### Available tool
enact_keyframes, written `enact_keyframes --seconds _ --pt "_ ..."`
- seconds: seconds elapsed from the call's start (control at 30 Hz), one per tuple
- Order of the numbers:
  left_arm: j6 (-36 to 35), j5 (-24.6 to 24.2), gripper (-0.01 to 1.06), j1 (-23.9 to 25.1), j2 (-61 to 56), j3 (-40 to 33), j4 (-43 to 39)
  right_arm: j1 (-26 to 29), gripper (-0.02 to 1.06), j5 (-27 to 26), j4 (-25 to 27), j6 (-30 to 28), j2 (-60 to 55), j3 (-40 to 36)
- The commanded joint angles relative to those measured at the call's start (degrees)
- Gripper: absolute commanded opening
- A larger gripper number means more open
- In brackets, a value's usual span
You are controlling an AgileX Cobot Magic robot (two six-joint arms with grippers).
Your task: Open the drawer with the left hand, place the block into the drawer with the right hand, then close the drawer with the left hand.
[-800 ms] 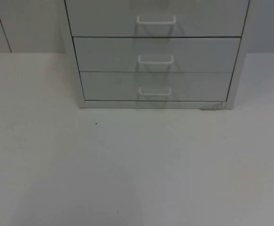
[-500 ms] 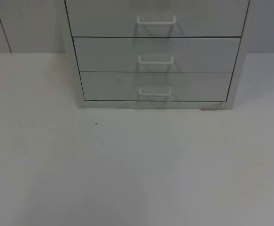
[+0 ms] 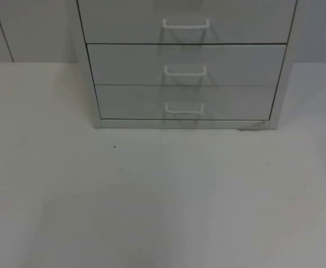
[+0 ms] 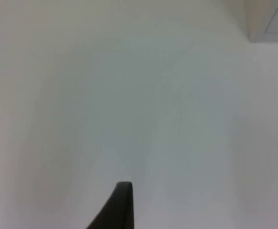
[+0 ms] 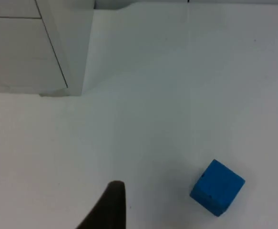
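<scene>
The blue block (image 5: 217, 187) lies on the white table (image 3: 163, 201), well apart from the drawer cabinet (image 3: 185, 64), off its right front corner. All three drawers are closed. The right hand (image 5: 111, 205) hovers near the block, the left hand (image 4: 119, 207) above bare table; whether either is clenched I cannot tell.

A white table top (image 3: 163, 201) is spreading across the near scene, catching soft, even light (one tiny dark speck (image 3: 114, 147) is sitting left of centre). A grey partition wall (image 3: 28, 30) is standing at the far edge, showing a thin vertical seam at far left.
</scene>
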State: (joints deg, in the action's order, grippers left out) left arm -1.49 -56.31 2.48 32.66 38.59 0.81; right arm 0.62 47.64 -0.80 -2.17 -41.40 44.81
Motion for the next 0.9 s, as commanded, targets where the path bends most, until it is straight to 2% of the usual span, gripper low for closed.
enact_keyframes --seconds 0.0,0.27,0.57,0.77,0.87 --pt "-0.48 1.95 1.04 0.25 4.51 0.69 0.64 0.44 1.05 -1.65 -0.34 0.01 -4.33 0.93" --pt "0.34 5.01 1.04 0.25 18.81 0.69 0.25 0.30 1.05 -1.60 0.02 0.01 -14.20 0.93" --pt "2.55 6.53 1.04 0.25 24.45 0.69 0.48 0.30 1.05 -0.44 -0.09 0.01 -14.96 0.79" --pt "10.17 6.97 1.04 0.25 24.43 0.69 6.77 0.30 1.05 -0.44 0.02 0.01 -14.96 0.79" --pt "16.47 7.07 1.03 0.25 24.43 1.61 13.58 0.30 1.05 -0.44 0.02 0.01 -14.96 0.79"
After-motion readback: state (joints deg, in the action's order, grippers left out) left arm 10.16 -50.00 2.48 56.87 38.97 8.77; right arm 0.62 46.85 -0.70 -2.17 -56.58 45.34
